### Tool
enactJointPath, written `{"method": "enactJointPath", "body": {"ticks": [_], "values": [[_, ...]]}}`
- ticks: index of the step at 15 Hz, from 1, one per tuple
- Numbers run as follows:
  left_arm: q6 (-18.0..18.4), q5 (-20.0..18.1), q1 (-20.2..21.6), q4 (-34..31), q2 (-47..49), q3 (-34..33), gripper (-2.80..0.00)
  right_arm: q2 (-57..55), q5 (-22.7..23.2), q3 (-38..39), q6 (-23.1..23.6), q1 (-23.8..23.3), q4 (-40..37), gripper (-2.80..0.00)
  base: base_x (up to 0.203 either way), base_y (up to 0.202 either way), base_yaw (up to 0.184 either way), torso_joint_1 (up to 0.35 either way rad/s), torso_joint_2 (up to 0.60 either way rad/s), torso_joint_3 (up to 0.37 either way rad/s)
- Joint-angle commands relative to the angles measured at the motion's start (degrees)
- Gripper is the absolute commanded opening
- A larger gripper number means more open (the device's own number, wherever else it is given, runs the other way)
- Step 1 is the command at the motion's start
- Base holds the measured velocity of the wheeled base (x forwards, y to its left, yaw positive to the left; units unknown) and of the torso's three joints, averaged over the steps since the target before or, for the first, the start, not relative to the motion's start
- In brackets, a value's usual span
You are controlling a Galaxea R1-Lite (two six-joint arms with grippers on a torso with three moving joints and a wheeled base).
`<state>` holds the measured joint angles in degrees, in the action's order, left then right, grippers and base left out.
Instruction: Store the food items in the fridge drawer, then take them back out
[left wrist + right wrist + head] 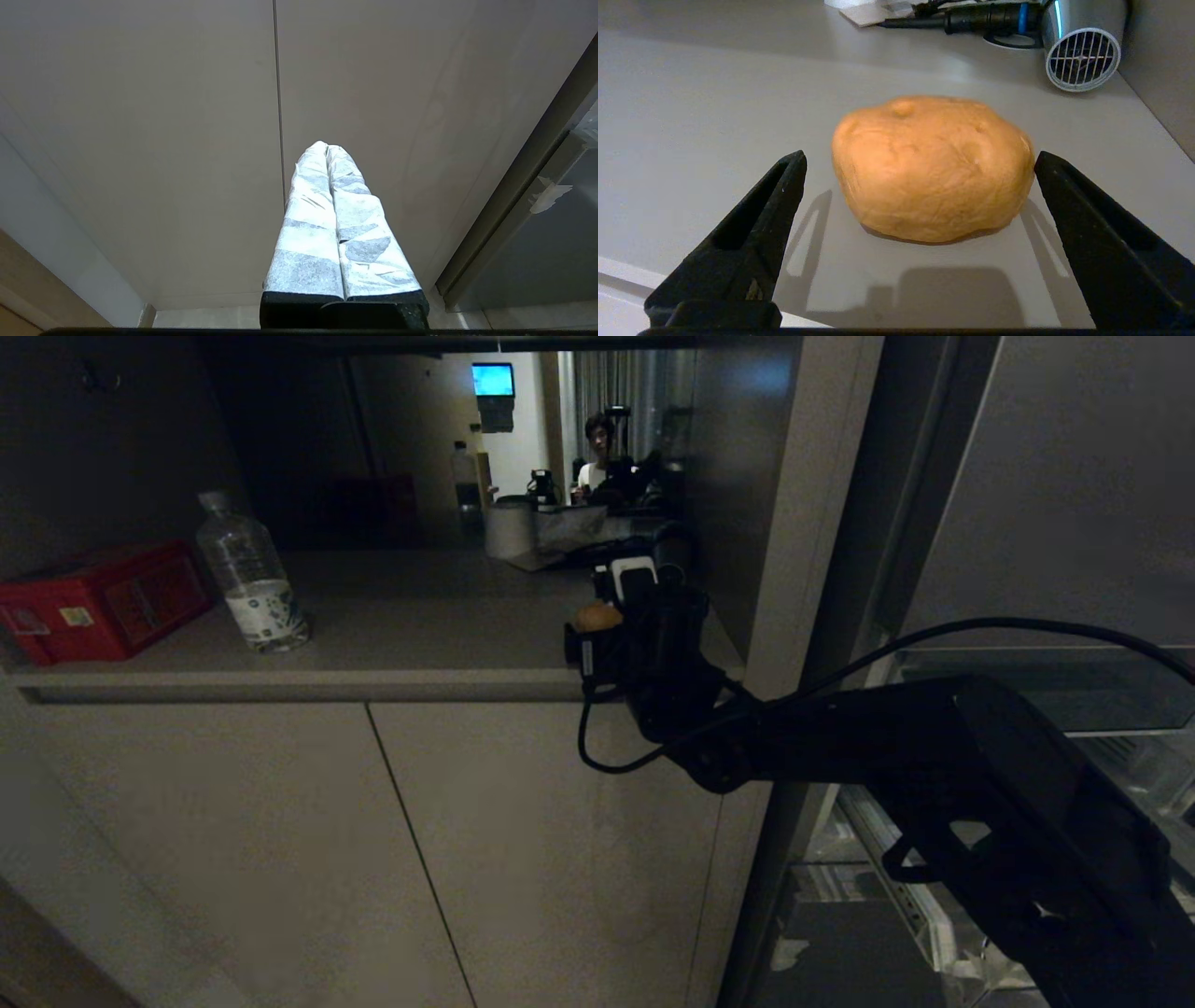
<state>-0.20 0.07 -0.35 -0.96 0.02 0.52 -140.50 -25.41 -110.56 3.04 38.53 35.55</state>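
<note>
On the grey counter (691, 116), near its front edge, your potato (931, 168) lies flat, long axis crosswise between the fingers. Right gripper (920, 163) straddles it, jaws wide, neither fingertip clearly touching. Left gripper (327, 149) hangs pressed closed before the cabinet doors (140, 140).

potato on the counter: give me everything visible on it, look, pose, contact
The potato is an orange-brown oval lump with matte, dimpled skin and a small bump near one end. It looks whole and undamaged. It lies flat on its broad side on the grey counter, near the front edge. The right gripper stands open around it, one black finger on each side; one tip looks close to the skin, but contact cannot be told. In the head view only its top shows.
</note>
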Motion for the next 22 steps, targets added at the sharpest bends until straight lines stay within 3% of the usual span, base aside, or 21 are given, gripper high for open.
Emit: {"method": "enactJointPath", "body": {"ticks": [1, 7, 8, 18, 22], "values": [[0.02, 0.01, 0.0, 0.0, 0.02, 0.0, -2.8, -0.13, -0.16, -0.01, 0.04, -0.44, 0.22, 0.0, 0.0, 0.0, 0.0, 0.0, 0.0, 0.0], [0.02, 0.01, 0.0, 0.0, -0.02, 0.0, -2.8, -1.27, 0.36, -0.01, 0.04, -0.74, 0.31, 0.0, 0.0, 0.0, 0.0, 0.0, 0.0, 0.0], [-0.01, 0.01, 0.0, 0.0, -0.02, 0.0, -2.8, -1.27, 0.36, -0.01, 0.04, -0.74, 0.31, -2.8, 0.0, 0.0, 0.0, 0.0, 0.0, 0.0], [0.02, 0.01, 0.0, 0.0, -0.02, 0.0, -2.8, 1.39, 0.02, 0.16, 1.34, -0.08, 0.66, -2.8, 0.0, 0.0, 0.0, 0.0, 0.0, 0.0], [0.02, 0.01, 0.0, 0.0, 0.06, 0.0, -2.8, 7.55, -1.55, 7.11, 1.22, 1.6, 0.48, -2.8, 0.0, 0.0, 0.0, 0.0, 0.0, 0.0]]}}
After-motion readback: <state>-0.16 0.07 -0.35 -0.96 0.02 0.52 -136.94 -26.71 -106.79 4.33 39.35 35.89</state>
